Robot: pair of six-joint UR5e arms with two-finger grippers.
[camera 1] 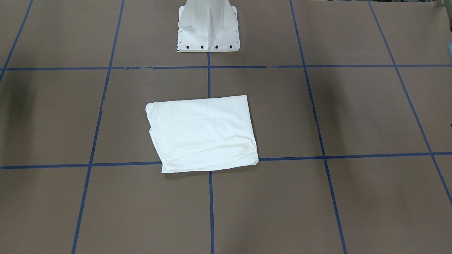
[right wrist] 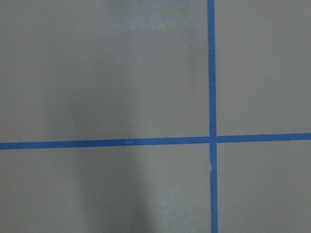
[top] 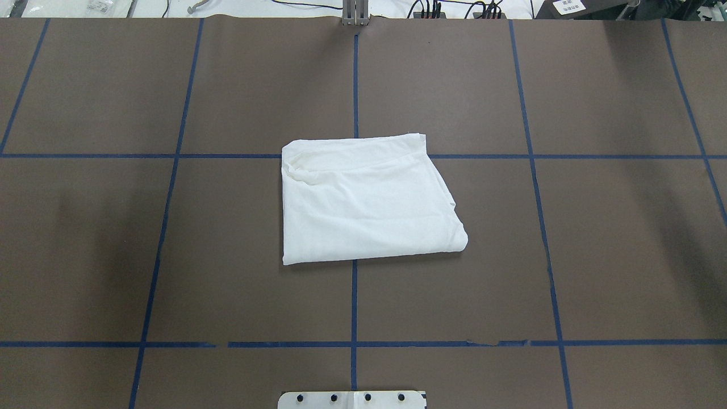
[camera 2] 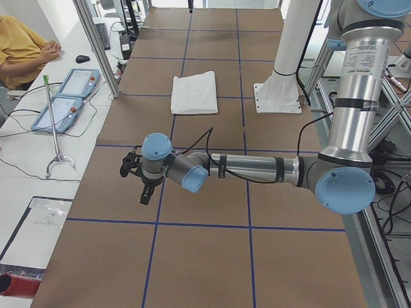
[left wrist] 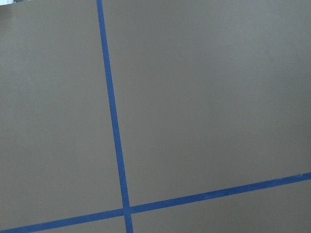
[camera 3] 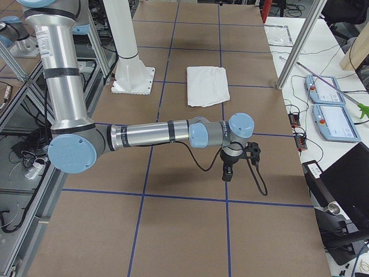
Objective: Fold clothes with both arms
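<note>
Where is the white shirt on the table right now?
In the overhead view the folded shirt lies flat at the table's middle, across the central blue tape line, straight ahead of the white pedestal base.

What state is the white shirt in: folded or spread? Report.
Folded. The white shirt lies as a compact rectangle with stacked layered edges, no sleeves sticking out.

The white shirt (top: pixel 363 199) lies folded flat, plain side up, in the middle of the worktop (top: pixel 568 255). The left arm (camera 2: pixel 257 168) and right arm (camera 3: pixel 150 134) stretch low, well apart from it.
</note>
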